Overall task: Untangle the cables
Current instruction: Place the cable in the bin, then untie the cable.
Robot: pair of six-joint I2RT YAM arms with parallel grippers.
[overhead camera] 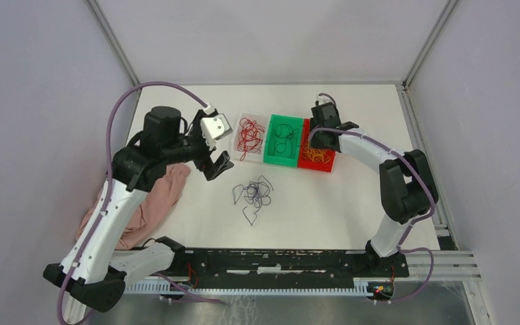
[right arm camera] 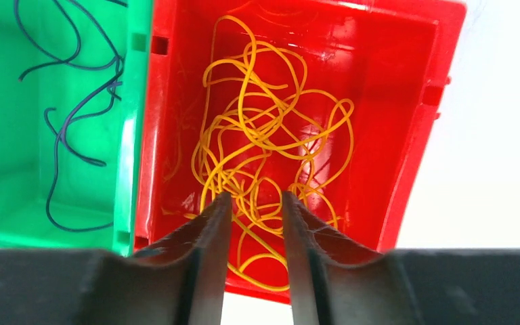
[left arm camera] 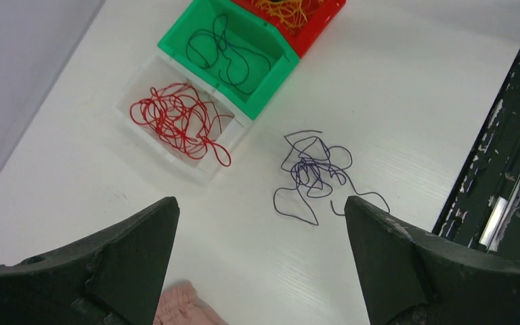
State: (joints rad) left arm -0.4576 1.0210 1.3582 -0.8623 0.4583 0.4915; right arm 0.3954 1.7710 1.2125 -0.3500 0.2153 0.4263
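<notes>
Right gripper [right arm camera: 255,198] — gripping yellow cables [right arm camera: 261,135] or not, unclear.

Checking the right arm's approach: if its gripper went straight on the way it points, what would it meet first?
Likely the orange cables in the red bin, though depth is unclear.

top external: high behind the arm bases; faces down over the whole table [overhead camera: 352,217] | left wrist: raised above the table; tilts down past its own fingers [left arm camera: 128,264] toward the loose cables [left arm camera: 311,176] | right wrist: very near; looks straight into the red bin [right arm camera: 406,135] | shared: red bin and green bin [right arm camera: 13,203] show in all three
</notes>
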